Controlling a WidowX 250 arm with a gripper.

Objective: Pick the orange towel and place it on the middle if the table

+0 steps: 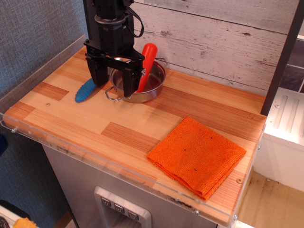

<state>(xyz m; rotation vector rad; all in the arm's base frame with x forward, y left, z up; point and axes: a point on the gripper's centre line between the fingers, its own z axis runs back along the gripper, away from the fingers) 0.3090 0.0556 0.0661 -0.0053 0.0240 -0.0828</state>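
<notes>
The orange towel [197, 156] lies folded flat on the table [95, 114] near its front right corner, one corner close to the acrylic rim. My gripper [113, 80] hangs open and empty at the back left of the table, its two black fingers pointing down over the left rim of a steel pot [140, 83]. It is far from the towel, roughly a towel's width and more to the left and behind it.
The steel pot holds a red-orange cylinder [146, 64] leaning upright. A blue ridged object [86, 90] lies left of the pot. A clear acrylic rim [71, 151] runs along the table edges. A dark post [282, 57] and white unit [285, 133] stand at the right.
</notes>
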